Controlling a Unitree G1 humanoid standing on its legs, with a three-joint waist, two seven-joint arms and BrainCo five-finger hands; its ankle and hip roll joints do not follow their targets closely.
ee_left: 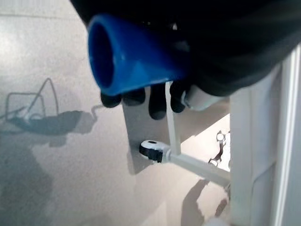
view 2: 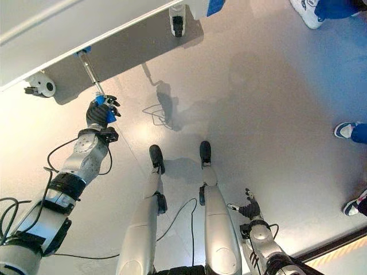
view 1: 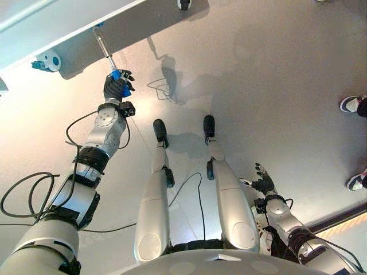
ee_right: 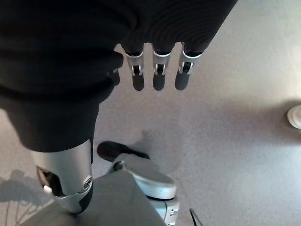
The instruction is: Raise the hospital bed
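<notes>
The white hospital bed frame (view 1: 57, 23) runs across the upper left. A metal crank rod (view 1: 103, 43) sticks out from under it and ends in a blue handle (view 1: 116, 74). My left hand (view 1: 116, 87) reaches up and is shut on that blue handle (ee_left: 127, 54), with its dark fingertips (ee_left: 157, 101) curled beneath it. My right hand (view 1: 264, 182) hangs low at the right, away from the bed, with its fingers (ee_right: 157, 70) straight and nothing in it.
A bed caster (view 1: 50, 60) sits left of the crank, and another caster (view 2: 178, 17) is further along the frame. A person's shoes (view 1: 352, 104) stand at the right edge, with more shoes (view 2: 309, 11) at the upper right. A yellow-striped strip (view 1: 344, 220) crosses the floor at lower right.
</notes>
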